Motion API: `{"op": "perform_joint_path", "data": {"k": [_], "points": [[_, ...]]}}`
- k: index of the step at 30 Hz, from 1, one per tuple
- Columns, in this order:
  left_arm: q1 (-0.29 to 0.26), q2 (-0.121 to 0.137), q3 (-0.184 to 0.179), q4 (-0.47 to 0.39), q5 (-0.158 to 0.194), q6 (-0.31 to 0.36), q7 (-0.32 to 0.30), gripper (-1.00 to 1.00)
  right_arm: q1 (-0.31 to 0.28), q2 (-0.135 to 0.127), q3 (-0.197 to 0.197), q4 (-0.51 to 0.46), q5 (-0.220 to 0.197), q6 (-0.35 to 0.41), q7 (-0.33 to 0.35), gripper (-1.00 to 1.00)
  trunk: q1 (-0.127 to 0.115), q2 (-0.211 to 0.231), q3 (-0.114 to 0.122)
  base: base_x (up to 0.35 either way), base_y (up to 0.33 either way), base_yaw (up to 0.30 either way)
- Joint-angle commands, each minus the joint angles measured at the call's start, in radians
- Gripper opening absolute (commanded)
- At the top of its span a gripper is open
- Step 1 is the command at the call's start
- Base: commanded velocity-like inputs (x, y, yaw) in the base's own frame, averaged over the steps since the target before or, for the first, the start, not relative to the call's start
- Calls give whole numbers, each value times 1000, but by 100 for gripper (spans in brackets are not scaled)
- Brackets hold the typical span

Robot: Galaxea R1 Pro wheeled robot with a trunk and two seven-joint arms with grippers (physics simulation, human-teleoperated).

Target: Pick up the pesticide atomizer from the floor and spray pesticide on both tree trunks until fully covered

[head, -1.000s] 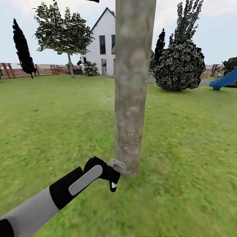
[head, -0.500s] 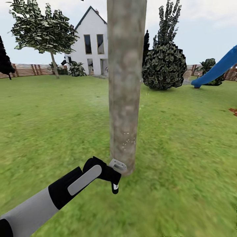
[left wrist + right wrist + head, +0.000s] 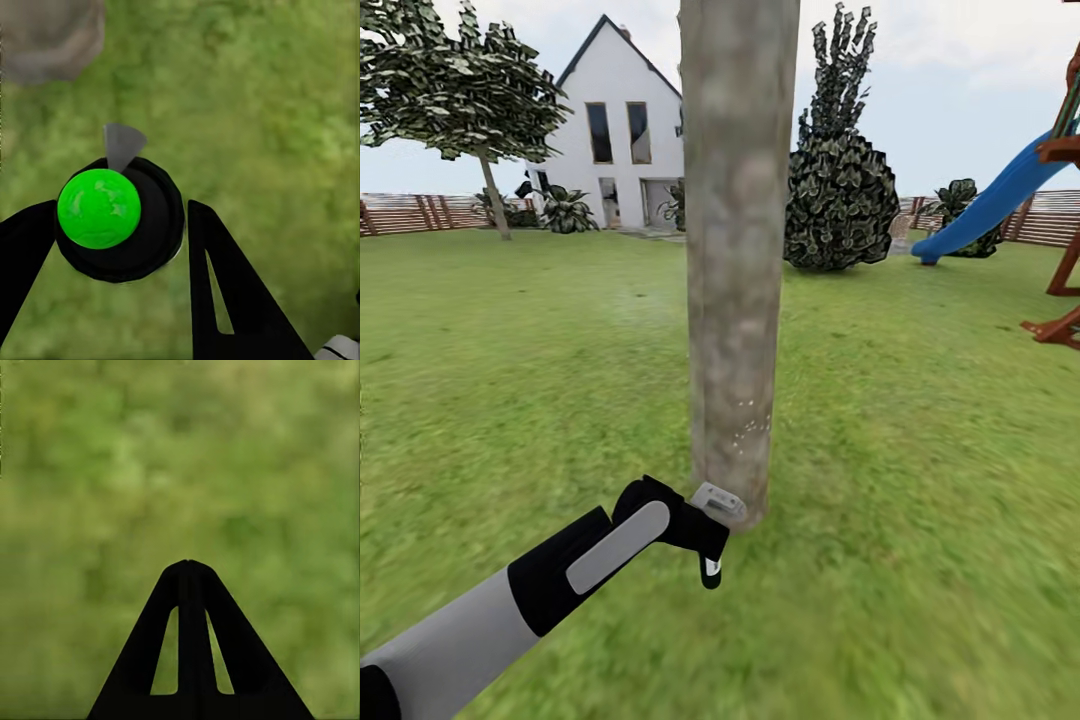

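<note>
Gripping the pesticide atomizer, left fingers sit beside the tree trunk; right fingers pressed together, empty.

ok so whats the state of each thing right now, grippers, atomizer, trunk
left gripper: shut on the pesticide atomizer
pesticide atomizer: held, green-topped, by the trunk's base
right gripper: shut, empty, over grass
tree trunk: upright, a few white pesticide specks low down, mostly bare
</note>
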Motion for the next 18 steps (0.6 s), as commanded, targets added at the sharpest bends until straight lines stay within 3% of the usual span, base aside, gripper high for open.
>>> {"op": "perform_joint_path", "data": {"k": [1, 8, 11, 13, 18], "points": [[-1, -1, -2, -1, 9, 0, 11, -100, 0, 1, -2, -2, -6, 5, 2, -100, 0, 0, -1, 187, -152, 167], [-1, -5, -1, -2, 8, -4, 26, -100, 0, -2, -3, -2, -5, 6, -1, -100, 0, 0, -1, 112, -100, 85], [-1, -6, -1, -3, 9, 4, 84, -100, 0, -1, -3, -2, -5, 6, -1, -100, 0, 0, -1, 4, -7, 5], [-1, -7, 0, -3, 9, 4, 132, -100, 0, -1, -3, -2, -5, 6, -1, -100, 0, 0, -1, -179, -1, 1], [-1, -6, 0, -4, 9, 4, 149, -100, 0, 1, -2, -2, -5, 6, -2, -100, 0, 0, -1, -206, 0, 0]]}}
